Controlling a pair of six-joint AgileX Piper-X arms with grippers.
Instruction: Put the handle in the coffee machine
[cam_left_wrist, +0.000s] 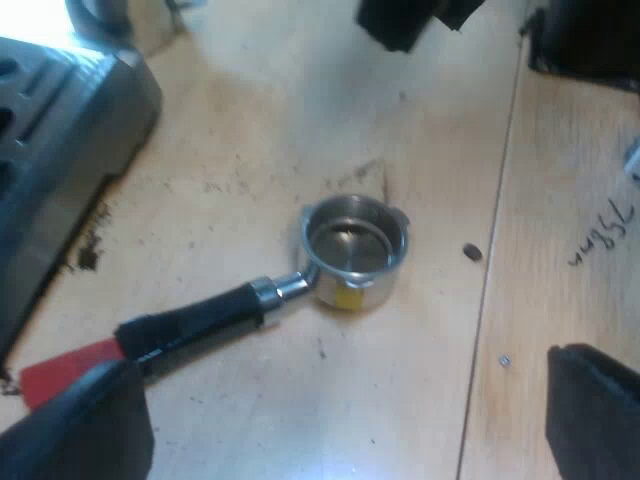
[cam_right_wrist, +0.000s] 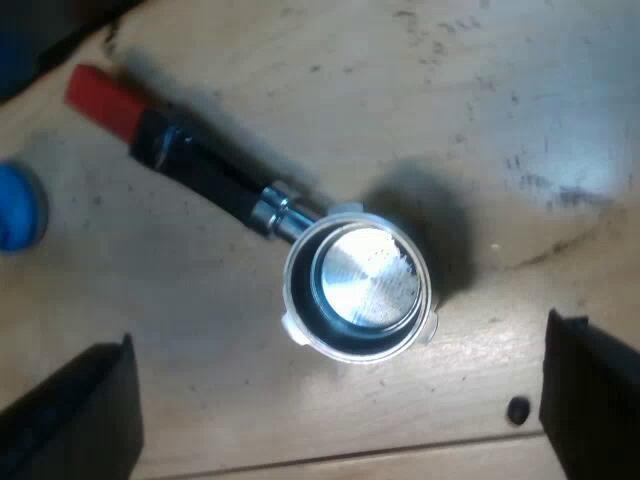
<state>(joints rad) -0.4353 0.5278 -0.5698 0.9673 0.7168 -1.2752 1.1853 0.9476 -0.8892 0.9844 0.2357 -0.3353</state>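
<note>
Currently on record, entry by entry:

1. Portafilter (cam_left_wrist: 350, 250): loose, laid flat on the wooden tabletop (cam_left_wrist: 250, 120). The metal bowl is turned open side up and is seen to be empty. The dark handle (cam_left_wrist: 200, 318) is stretched out to its red end (cam_left_wrist: 60, 368). It is not locked into the espresso machine (cam_left_wrist: 60, 130), which stands near the red end but apart from it. Lying flat with the handle free on all sides, the portafilter is judged to be laid out for pick-up.

2. Left gripper (cam_left_wrist: 340, 370): jaws spread wide, nothing pinched. One finger (cam_left_wrist: 80, 430) is held just over the red end, and the other is well apart, past the bowl. The handle is thus placed toward one jaw, not centred between the two. A shift along the handle is judged necessary before closing.

3. Right gripper (cam_right_wrist: 340, 335): jaws spread wide, nothing pinched. It is held over the portafilter (cam_right_wrist: 355, 285), with the bowl centred between the fingers and the handle running away at a slant. Whether the fingers are low enough to grasp cannot be told.

4. Blue tamper (cam_right_wrist: 20, 205): noted near the red end.

5. Coffee bean (cam_right_wrist: 517, 408): stray, on the tabletop near the bowl.
</note>
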